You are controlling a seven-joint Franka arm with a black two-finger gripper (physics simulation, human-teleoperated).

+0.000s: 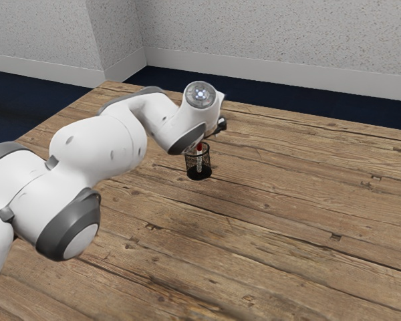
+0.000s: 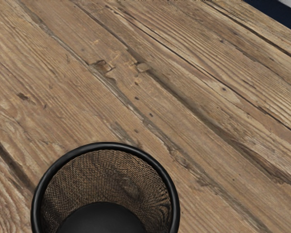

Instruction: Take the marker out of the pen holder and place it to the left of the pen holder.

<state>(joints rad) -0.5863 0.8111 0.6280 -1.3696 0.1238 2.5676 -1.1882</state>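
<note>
Marker [image 1: 199, 161] upright in pen holder [image 1: 199, 176], red end [image 1: 200, 146] up below arm's wrist [image 1: 186, 137]; tool wide or narrow, cannot tell; judged best: grip squarely, draw straight up until clear of rim [image 2: 105, 145].

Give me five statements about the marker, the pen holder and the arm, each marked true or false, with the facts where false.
1. The marker is inside the pen holder. True.
2. The pen holder lies on its side. False: it stands upright on the wooden table.
3. The pen holder's wall is mesh. True.
4. The marker's upper end is blue. False: it is red.
5. The arm reaches in from the exterior view's right. False: it comes from the exterior view's left.
</note>
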